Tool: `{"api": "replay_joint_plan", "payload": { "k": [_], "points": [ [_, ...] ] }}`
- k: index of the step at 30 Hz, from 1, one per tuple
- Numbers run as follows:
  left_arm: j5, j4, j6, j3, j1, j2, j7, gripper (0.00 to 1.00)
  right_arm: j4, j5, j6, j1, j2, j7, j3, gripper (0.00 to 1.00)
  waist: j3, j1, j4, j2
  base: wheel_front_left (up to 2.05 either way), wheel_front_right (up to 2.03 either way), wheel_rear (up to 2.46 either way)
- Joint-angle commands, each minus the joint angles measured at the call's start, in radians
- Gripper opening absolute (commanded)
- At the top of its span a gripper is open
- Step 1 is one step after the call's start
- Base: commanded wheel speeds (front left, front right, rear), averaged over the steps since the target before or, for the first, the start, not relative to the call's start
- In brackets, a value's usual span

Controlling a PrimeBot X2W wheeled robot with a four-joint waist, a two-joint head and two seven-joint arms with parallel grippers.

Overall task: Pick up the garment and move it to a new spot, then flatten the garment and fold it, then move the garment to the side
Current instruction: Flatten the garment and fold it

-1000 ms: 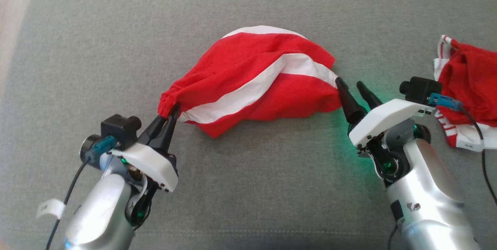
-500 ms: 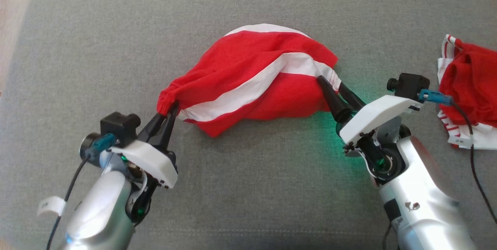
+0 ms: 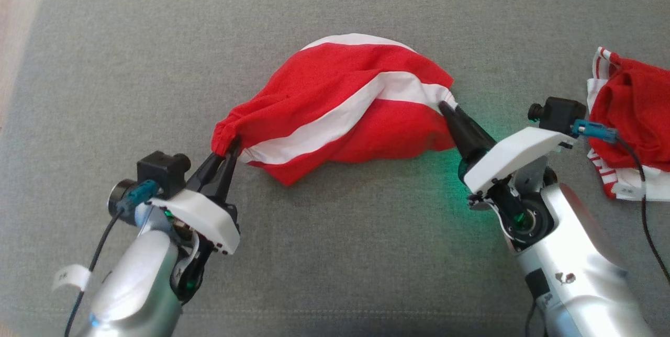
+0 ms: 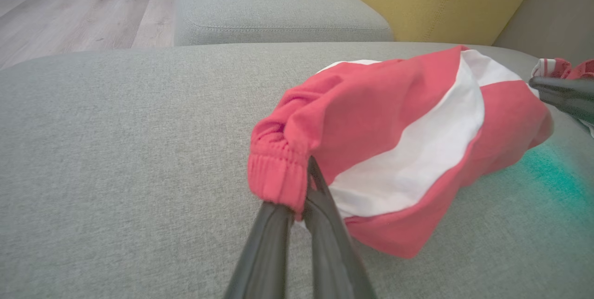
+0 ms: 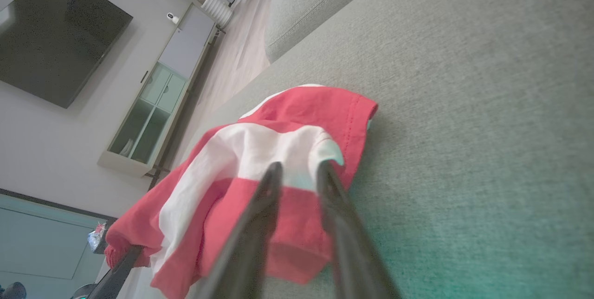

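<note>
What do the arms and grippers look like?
Silver forearms, white wrist housings, two long black tapered fingers on the left gripper and right gripper. Each carries a black wrist camera with a teal plug and black cable. Green light glows at the wrists; the left cable bears a white tag.

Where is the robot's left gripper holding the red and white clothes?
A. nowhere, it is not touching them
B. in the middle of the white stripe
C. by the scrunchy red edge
C: the left gripper is pinched shut on the ribbed red edge at the end of the garment, away from the middle of the white stripe.
</note>
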Motion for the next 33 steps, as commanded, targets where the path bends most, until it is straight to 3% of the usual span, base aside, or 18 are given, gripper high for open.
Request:
{"api": "replay_joint_plan", "payload": {
  "k": [1, 8, 17, 26, 33],
  "points": [
    [-0.009, -0.024, -0.002, 0.029, -0.052, 0.021, -0.012, 0.00, -0.021, -0.001, -0.001, -0.021, 0.001, -0.022, 0.020, 0.00, -0.001, 0.0000, 0.001, 0.0000, 0.00, 0.00, 0.00],
    [-0.012, -0.024, -0.001, 0.027, -0.051, 0.028, -0.015, 0.00, 0.009, -0.026, -0.001, -0.038, -0.007, -0.073, 0.020, 0.00, -0.012, 0.0000, -0.001, 0.0000, 0.00, 0.00, 0.00],
    [-0.013, -0.102, -0.004, 0.022, -0.087, 0.070, 0.019, 0.00, -0.045, -0.090, -0.001, -0.061, -0.056, -0.244, 0.034, 0.00, -0.071, 0.0000, -0.020, 0.0000, 0.00, 0.00, 0.00],
    [-0.094, -0.251, -0.011, 0.041, -0.217, 0.147, 0.175, 0.00, -0.140, -0.175, -0.001, -0.104, -0.113, -0.401, 0.017, 0.00, -0.159, 0.0000, -0.051, 0.0000, 0.00, 0.00, 0.00],
    [-0.247, -0.316, -0.014, 0.079, -0.352, 0.166, 0.314, 0.00, -0.215, -0.380, -0.001, -0.156, -0.154, -0.450, -0.040, 0.00, -0.237, 0.0000, -0.082, 0.0000, 0.00, 0.00, 0.00]
  ]
}}
